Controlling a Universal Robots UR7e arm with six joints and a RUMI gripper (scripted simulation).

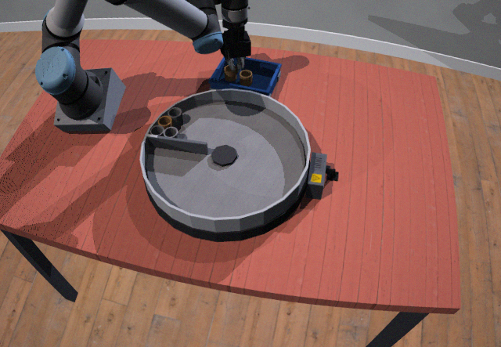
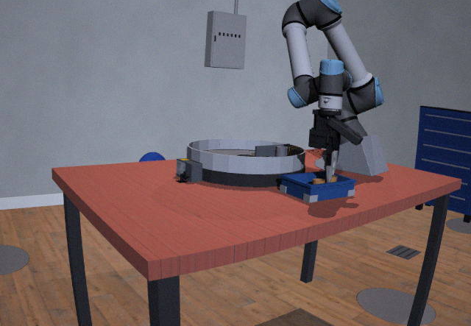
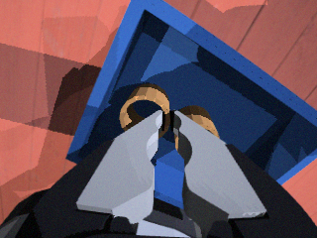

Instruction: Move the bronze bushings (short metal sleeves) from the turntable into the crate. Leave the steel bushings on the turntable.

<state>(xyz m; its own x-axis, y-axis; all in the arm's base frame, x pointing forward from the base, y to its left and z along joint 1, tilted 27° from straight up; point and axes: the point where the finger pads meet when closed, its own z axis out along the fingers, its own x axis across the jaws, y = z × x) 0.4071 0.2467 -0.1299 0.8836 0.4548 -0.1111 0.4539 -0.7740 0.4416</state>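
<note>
Along surface's (image 1: 384, 214) (image 2: 213, 215) long edge, crate (image 1: 274, 79) (image 2: 333, 193) (image 3: 101, 91): tool (image 1: 236, 68) (image 2: 329, 180) (image 3: 167, 112) nearly closed, apparently pinching bronze bushing (image 1: 229, 76) (image 2: 333, 178) (image 3: 149, 93) wall; placing step; release next.
</note>
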